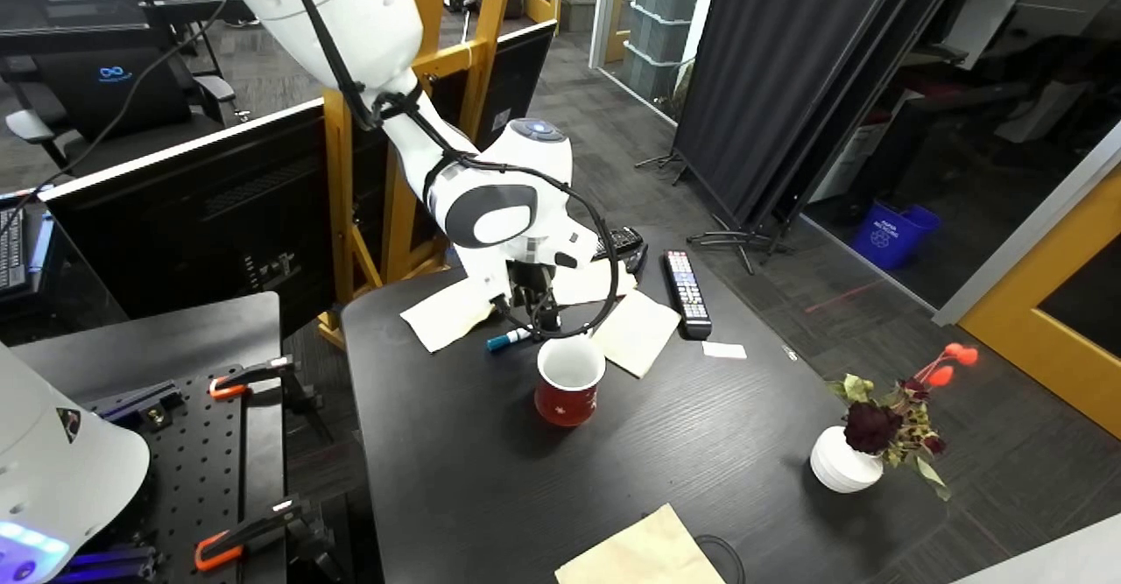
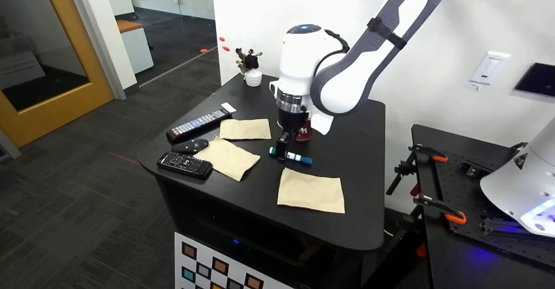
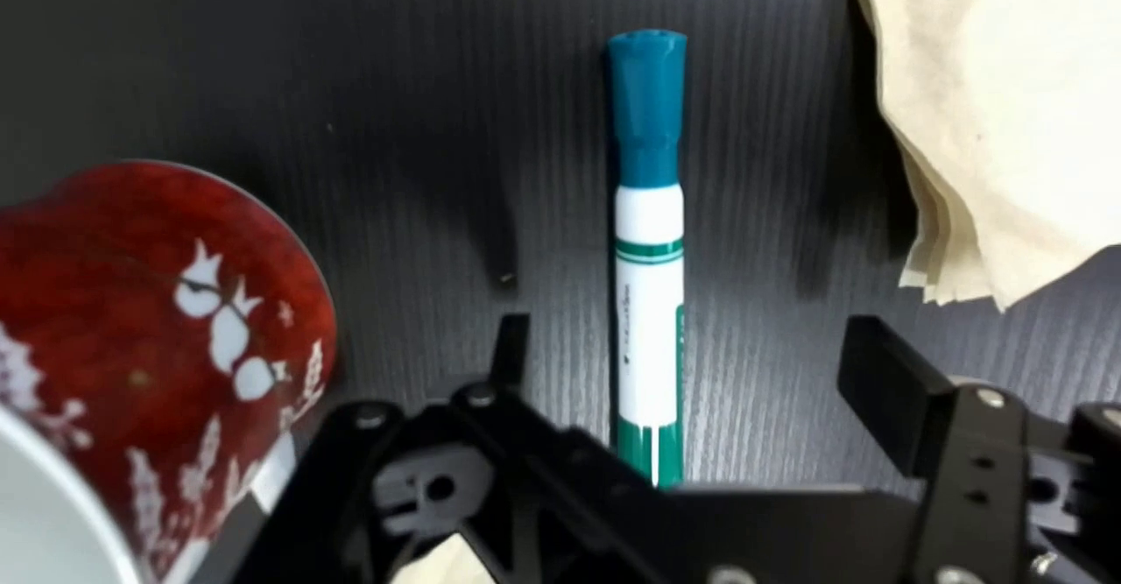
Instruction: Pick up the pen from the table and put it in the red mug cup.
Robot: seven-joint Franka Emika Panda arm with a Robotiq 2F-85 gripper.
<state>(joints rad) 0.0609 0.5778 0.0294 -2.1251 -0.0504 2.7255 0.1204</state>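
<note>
The pen is a marker with a teal cap, a white barrel and a green end. It lies flat on the black table and shows in both exterior views. My gripper is open in the wrist view, with one finger on each side of the pen, apart from it. The gripper is low over the pen in both exterior views. The red mug cup stands upright beside the pen, with a white inside. It also shows in the wrist view; in an exterior view the arm partly hides it.
Tan napkins lie on both sides of the pen. Another napkin lies farther off. Remotes, a small white card and a white flower pot stand or lie around the table.
</note>
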